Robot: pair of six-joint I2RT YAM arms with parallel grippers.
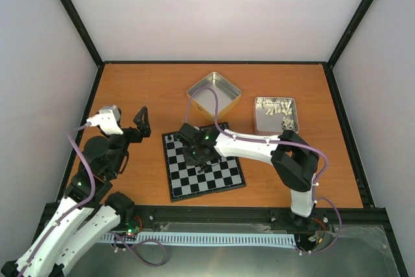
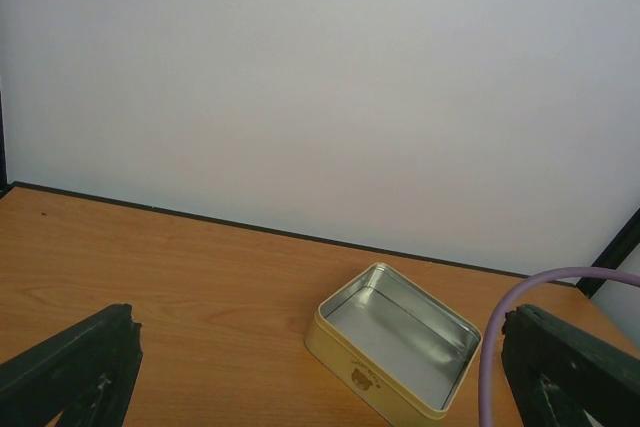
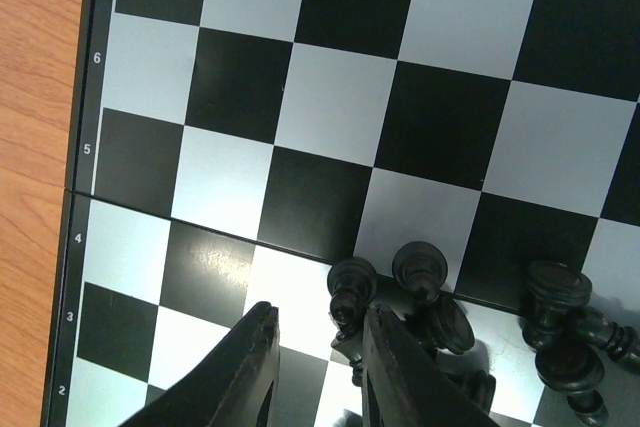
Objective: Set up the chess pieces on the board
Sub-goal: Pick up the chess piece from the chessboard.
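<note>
The board [image 1: 188, 183] lies at the table's middle, its black and light squares filling the right wrist view [image 3: 330, 107]. Several tiny black chess pieces [image 1: 203, 162] are bunched on it under my right gripper [image 1: 196, 154]. Close up, one black piece [image 3: 352, 285] stands against the inner side of the right finger [image 3: 400, 377]; others [image 3: 420, 269] [image 3: 558, 295] stand or lie just to its right. My right gripper [image 3: 318, 325] is low over the board, jaws narrowed but apart, bare board between the left finger and that piece. My left gripper [image 1: 137, 128] [image 2: 320, 312] hangs wide open over the left of the table, holding nothing.
An empty square metal tin [image 1: 214, 94] [image 2: 395, 347] stands behind the board. A second tin [image 1: 275, 113] with several pale pieces sits to its right. A purple cable [image 2: 500, 317] arcs by the left gripper's right finger. White walls close in the table.
</note>
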